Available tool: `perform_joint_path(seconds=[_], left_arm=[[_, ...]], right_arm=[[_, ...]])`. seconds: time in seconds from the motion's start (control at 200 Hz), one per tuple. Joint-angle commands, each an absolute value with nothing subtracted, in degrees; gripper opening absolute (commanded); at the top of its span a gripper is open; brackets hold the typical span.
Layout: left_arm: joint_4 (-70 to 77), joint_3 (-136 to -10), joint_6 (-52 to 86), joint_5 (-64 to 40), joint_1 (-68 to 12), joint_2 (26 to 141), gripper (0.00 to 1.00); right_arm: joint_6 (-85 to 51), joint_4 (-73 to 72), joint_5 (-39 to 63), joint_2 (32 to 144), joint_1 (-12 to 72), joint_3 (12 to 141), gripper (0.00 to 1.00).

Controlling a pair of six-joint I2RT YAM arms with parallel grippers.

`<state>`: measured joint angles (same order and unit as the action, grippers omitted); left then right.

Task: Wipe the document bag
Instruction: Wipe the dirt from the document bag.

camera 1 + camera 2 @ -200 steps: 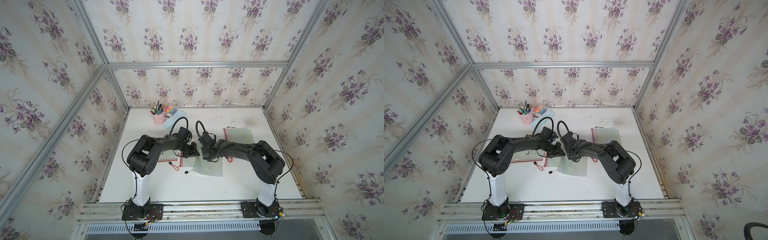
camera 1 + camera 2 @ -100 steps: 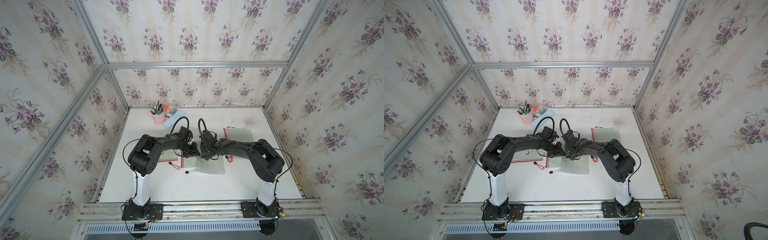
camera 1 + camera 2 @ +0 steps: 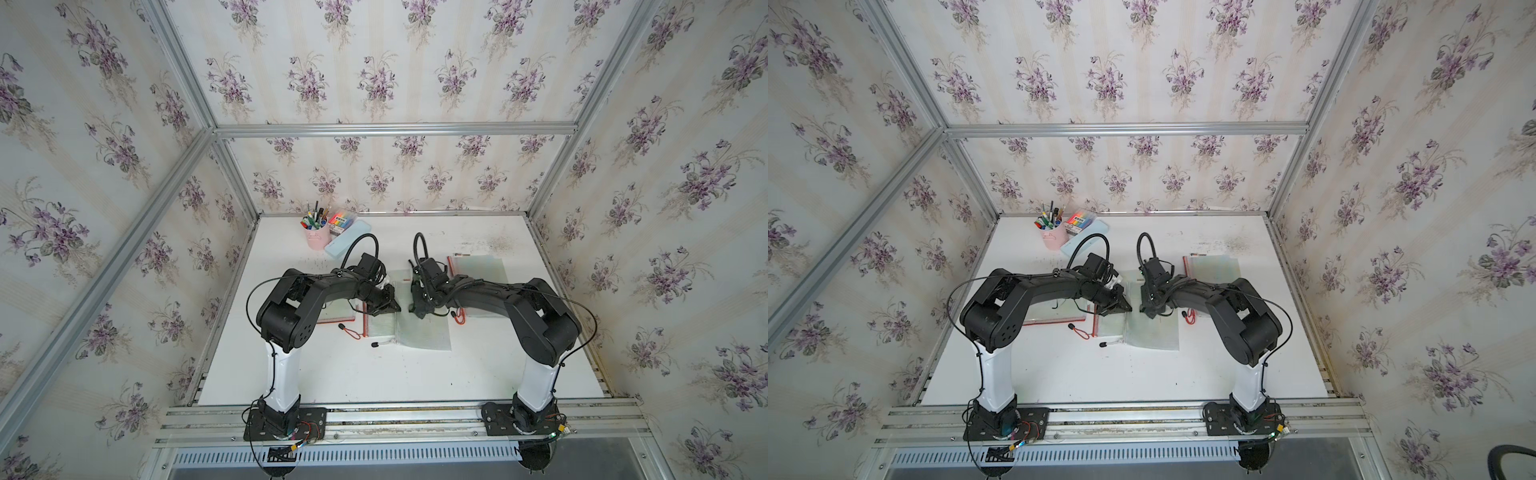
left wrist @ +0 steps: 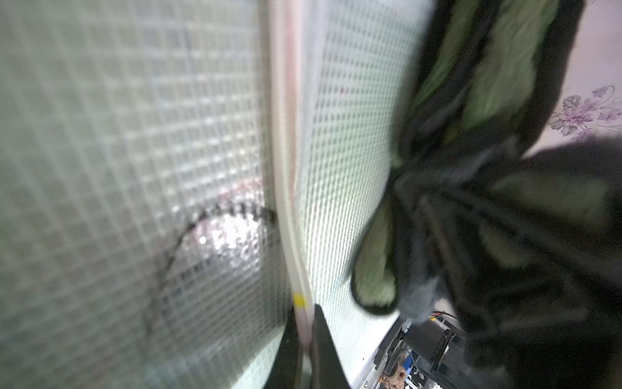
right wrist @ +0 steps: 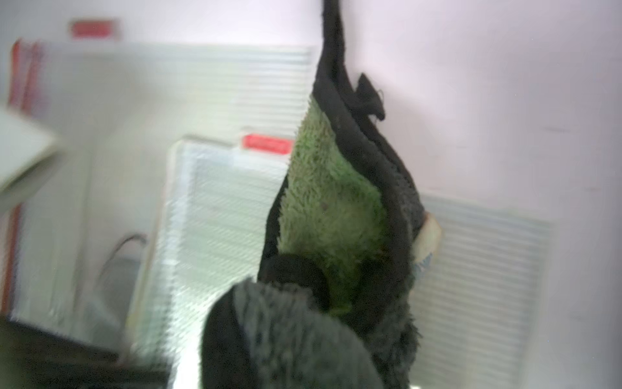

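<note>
Left gripper (image 3: 392,308) pinches shut on the mesh document bag's (image 3: 424,332) edge at mid-table (image 3: 374,374), right gripper (image 3: 417,311) clamps a green-black cloth (image 5: 330,208) over it; wiping underway, next stroke likely needs cloth pressed flat and dragged across.

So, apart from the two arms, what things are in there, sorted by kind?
document bag: 4, though the arms may hide more
cleaning cloth: 1
pen cup: 1
marker pack: 1
pale blue case: 1
Total: 8
</note>
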<state>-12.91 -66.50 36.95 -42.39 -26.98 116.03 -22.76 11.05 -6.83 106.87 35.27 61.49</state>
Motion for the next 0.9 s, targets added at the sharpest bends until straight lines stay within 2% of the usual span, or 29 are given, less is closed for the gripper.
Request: perform_joint_path(seconds=[0.0, 0.135, 0.24, 0.495, 0.57, 0.739, 0.894], left_arm=[[-18.6, -66.1, 37.0, -37.9, -27.2, 117.1, 0.00], [-18.5, -67.0, 37.1, -38.1, -27.3, 117.9, 0.00], [-18.6, -67.3, 37.1, -37.8, -27.4, 118.1, 0.00], [-18.8, -65.9, 36.6, -36.2, -27.0, 116.1, 0.00], [-18.1, -65.8, 36.8, -36.4, -27.0, 116.0, 0.00], [-18.1, -66.7, 37.1, -36.9, -27.0, 117.0, 0.00], [-17.5, -66.7, 37.6, -36.0, -26.9, 115.7, 0.00]], right_arm=[[-23.5, 13.8, -6.2, 108.6, 37.1, 64.5, 0.17], [-22.9, 15.0, -3.1, 117.7, 43.3, 76.5, 0.18], [-22.8, 16.7, -4.2, 120.2, 43.0, 79.4, 0.18], [-20.9, 16.0, -9.6, 107.0, 31.6, 64.3, 0.18], [-21.6, 16.3, -8.1, 107.3, 32.9, 64.9, 0.18], [-23.1, 16.1, -6.5, 112.6, 42.7, 70.3, 0.18], [-24.6, 16.6, -8.5, 108.1, 37.6, 64.3, 0.18]])
